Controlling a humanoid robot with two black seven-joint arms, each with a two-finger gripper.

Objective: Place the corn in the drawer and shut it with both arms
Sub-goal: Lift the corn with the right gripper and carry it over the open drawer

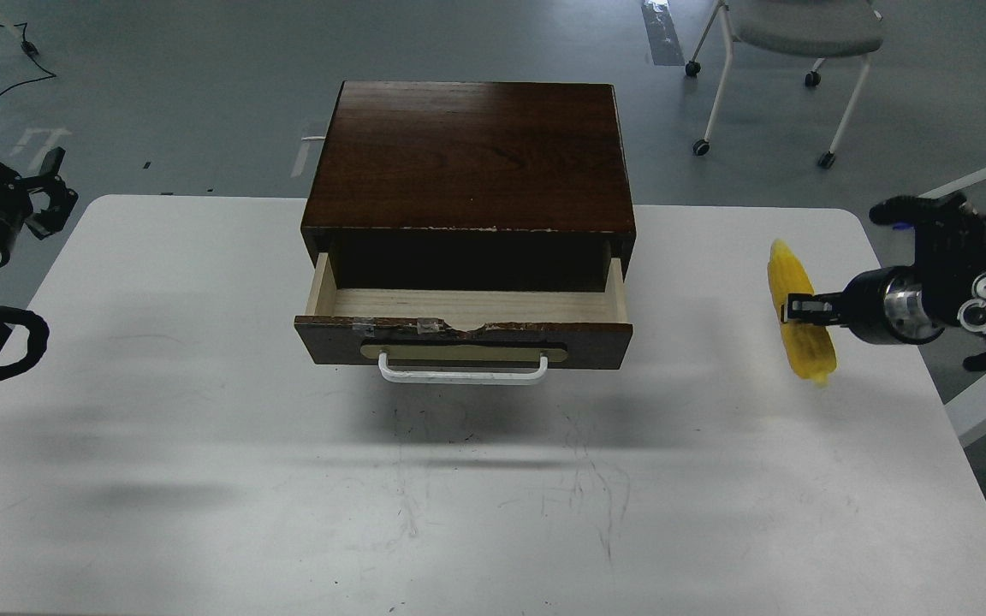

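I am gripping the corn (pixel 799 312) in my right gripper (pixel 792 310) at frame right, needing next to carry it left over the open drawer (pixel 467 306).

The drawer (pixel 463 329) stood pulled open from its dark brown cabinet (pixel 469 154) at the bench's (pixel 202 428) far middle, pale wood interior bare, its chipped, taped top edge and white bar handle (pixel 462 370) facing the camera. The corn (pixel 801 312), bright yellow and tapered, was well right of the drawer, lengthwise front to back, gripped mid-length by the right tool (pixel 788 309).
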